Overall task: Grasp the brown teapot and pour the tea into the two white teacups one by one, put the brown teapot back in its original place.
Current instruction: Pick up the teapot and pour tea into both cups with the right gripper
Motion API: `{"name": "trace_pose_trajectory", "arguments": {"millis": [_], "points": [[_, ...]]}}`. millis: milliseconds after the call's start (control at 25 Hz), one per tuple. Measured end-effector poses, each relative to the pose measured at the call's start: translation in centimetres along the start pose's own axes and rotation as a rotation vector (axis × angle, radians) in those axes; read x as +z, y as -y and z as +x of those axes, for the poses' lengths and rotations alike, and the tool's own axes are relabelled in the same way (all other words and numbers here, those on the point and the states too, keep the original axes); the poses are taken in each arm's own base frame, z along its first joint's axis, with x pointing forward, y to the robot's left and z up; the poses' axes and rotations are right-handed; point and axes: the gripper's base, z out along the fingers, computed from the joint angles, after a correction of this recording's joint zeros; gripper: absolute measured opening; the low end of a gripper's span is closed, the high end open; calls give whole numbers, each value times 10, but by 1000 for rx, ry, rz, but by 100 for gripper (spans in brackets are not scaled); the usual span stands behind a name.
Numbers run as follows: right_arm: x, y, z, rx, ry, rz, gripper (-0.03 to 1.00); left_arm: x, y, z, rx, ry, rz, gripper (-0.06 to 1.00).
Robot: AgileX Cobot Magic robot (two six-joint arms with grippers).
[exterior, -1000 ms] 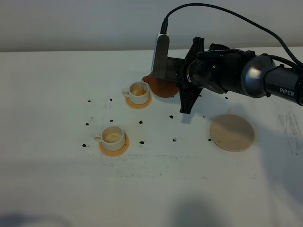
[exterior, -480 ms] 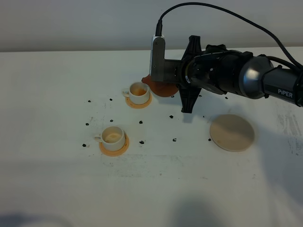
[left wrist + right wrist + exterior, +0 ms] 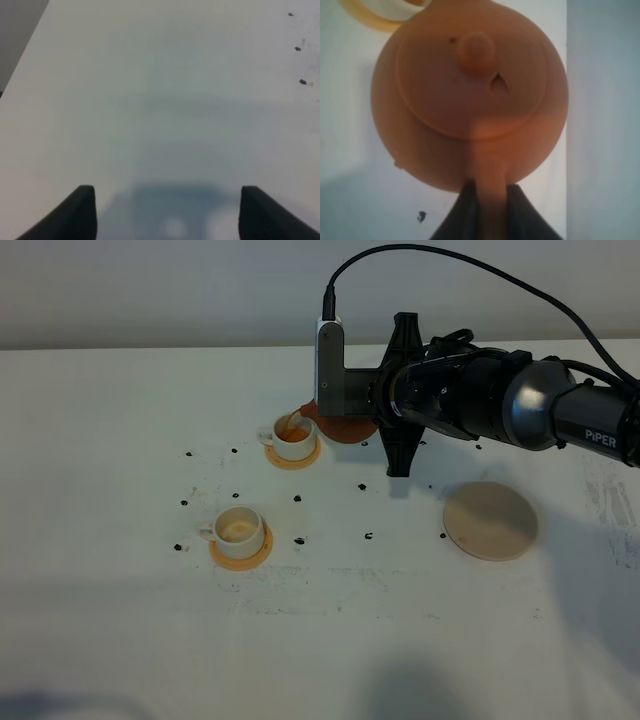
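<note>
My right gripper [image 3: 490,212] is shut on the loop handle of the brown teapot [image 3: 470,95], which hangs tilted over the far side of the table [image 3: 100,620]. In the high view the brown teapot [image 3: 345,427] has its spout dipped toward the far white teacup [image 3: 292,438]. A thin stream of tea [image 3: 289,422] runs from the spout into that cup. The near white teacup [image 3: 238,527] stands apart, closer to the front. The pale beige disc [image 3: 490,521], the original place, lies bare to the right. My left gripper [image 3: 168,215] is open above bare table.
Each cup sits on a small orange-tan coaster [image 3: 242,549]. Small black specks [image 3: 298,499] are scattered around the cups. My right arm [image 3: 500,405] stretches in from the right, and its cable arcs above it.
The right wrist has rolled the teapot further toward the far cup. Tea now runs from the spout into that cup. The near cup and the beige disc have not moved.
</note>
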Motion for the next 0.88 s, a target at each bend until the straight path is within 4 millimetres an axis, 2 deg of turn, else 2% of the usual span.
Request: {"name": "trace_pose_trajectory", "arguments": {"millis": [880], "points": [[0, 2, 1, -73, -12, 19, 9, 0, 0, 0, 0, 0, 0, 57]]}}
